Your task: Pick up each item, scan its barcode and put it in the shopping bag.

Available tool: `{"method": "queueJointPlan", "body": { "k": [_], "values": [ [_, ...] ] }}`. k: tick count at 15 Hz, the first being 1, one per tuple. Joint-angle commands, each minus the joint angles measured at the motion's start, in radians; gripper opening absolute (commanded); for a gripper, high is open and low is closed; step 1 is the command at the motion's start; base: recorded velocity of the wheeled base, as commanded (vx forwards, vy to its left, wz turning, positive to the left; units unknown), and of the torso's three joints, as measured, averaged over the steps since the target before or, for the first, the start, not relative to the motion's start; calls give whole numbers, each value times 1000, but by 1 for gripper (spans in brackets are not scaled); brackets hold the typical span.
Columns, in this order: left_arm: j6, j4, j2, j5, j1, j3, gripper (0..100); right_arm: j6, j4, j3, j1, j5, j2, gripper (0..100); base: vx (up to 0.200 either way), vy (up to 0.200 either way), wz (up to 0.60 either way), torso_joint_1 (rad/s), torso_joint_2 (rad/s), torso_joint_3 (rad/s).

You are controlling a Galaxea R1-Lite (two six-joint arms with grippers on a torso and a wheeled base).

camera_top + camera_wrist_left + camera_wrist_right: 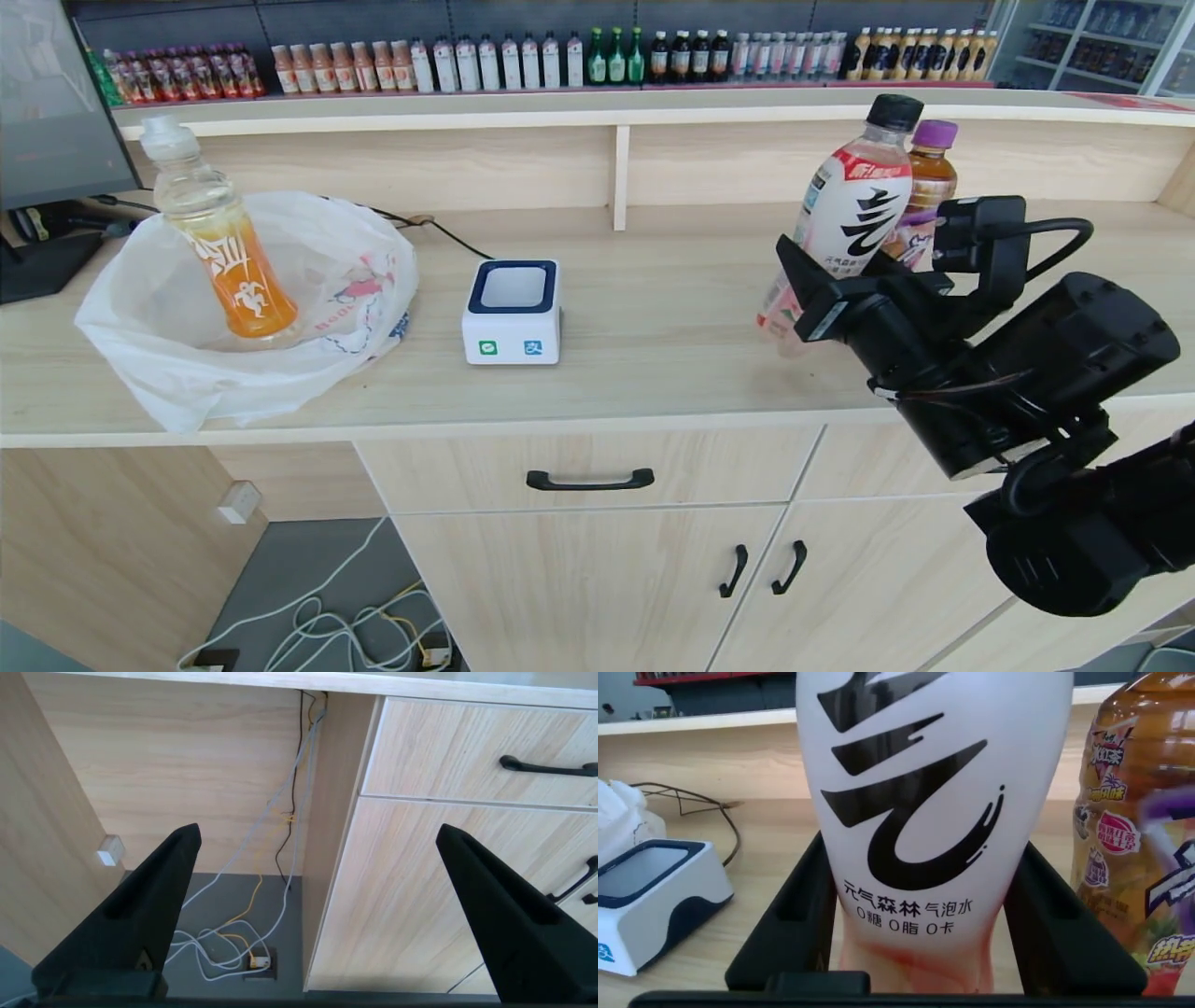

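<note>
Your right claw (882, 257) is clamping the white bottle (854, 210), counter (672, 308) right, one purple-capped bottle (934, 173) crowding behind. One scanner (512, 313) sitting mid-counter, one orange bottle (238, 261) standing in the shopping bag (355, 271). Your left claw (318, 915) is gaping wide.

The bag (364, 280) is lying at the left end of the worktop (653, 317), and the left bottle (224, 252) is standing tilted inside it. The scanner (512, 313) is sitting near the bag on its right, about midway along the worktop and not touching it. Toward the right end, the near bottle (850, 215) is leaning between the fingers of the right gripper (873, 266), which is holding it from the front-edge side. The far bottle (934, 173) is standing just behind it, toward the back edge. A monitor (56, 93) is standing at the back left corner. The left gripper (313, 915) is held about level with the worktop, before the cabinet (420, 859), its fingers spread apart.
</note>
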Motion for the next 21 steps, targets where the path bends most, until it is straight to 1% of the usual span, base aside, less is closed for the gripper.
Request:
{"method": "queueJointPlan", "body": {
  "k": [1, 5, 6, 7, 10, 12, 16, 20, 21],
  "values": [
    [0, 0, 0, 0, 0, 0, 100, -1, 0, 27, 28, 0, -34, 0, 0, 0, 0, 0, 0, 0],
    [0, 0, 0, 0, 0, 0, 100, 14, 0, 87, 123, -3, -66, 0, 0, 0, 0, 0, 0, 0],
    [0, 0, 0, 0, 0, 0, 100, 11, 0, 136, 161, -5, -89, 0, 0, 0, 0, 0, 0, 0],
    [0, 0, 0, 0, 0, 0, 100, 11, 0, 162, 175, -5, -106, 0, 0, 0, 0, 0, 0, 0],
    [0, 0, 0, 0, 0, 0, 100, 11, 0, 207, 184, -5, -149, 0, 0, 0, 0, 0, 0, 0],
    [0, 0, 0, 0, 0, 0, 100, 17, 0, 265, 224, -5, -186, 0, 0, 0, 0, 0, 0, 0],
    [0, 0, 0, 0, 0, 0, 100, 25, 0, 294, 232, -5, -243, 0, 0, 0, 0, 0, 0, 0],
    [0, 0, 0, 0, 0, 0, 100, 126, 0, 320, 235, 6, -306, 0, 0, 0, 0, 0, 0, 0],
    [0, 0, 0, 0, 0, 0, 100, 164, 0, 324, 238, 58, -322, 0, 0, 0, 0, 0, 0, 0]
  ]
}}
